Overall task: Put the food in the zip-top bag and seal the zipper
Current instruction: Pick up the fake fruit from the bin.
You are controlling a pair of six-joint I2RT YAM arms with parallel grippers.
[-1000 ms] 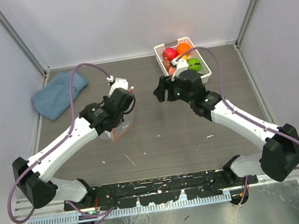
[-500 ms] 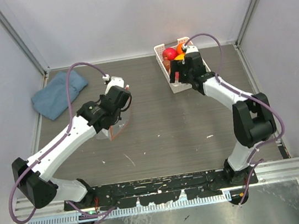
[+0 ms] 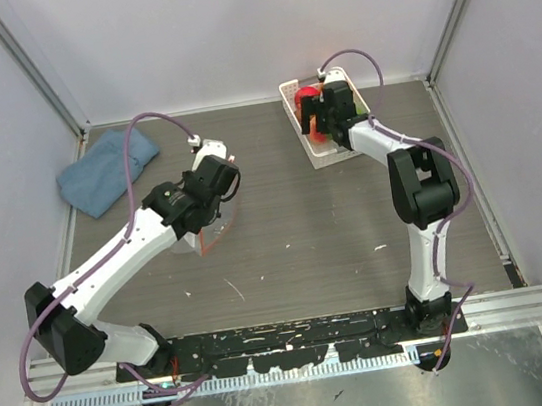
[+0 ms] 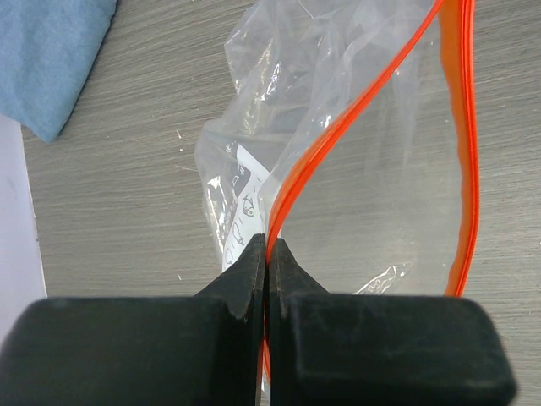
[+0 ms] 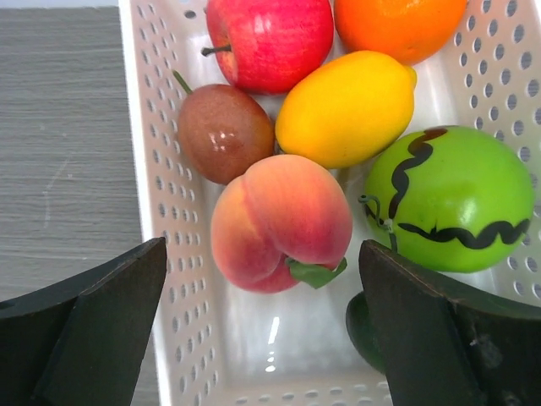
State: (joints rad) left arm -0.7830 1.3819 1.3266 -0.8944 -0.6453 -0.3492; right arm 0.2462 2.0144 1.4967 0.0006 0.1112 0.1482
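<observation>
Over the white basket [image 5: 161, 169]: first pick of the food, none bagged yet.
Right gripper [image 5: 262, 247] hangs spread wide astride the peach [image 5: 279, 220], holding nothing. Left gripper [image 4: 269, 254] pinches the zipper [image 4: 467, 101], keeping the zip-top bag [image 4: 372, 194] open on the table, well apart. Next, probably: lower, close on the peach, carry across.

Grey wood-grain table [image 3: 295, 230] with blue cloth [image 3: 105, 171], white basket [image 3: 329, 157], zip-top bag [image 4: 296, 85]
</observation>
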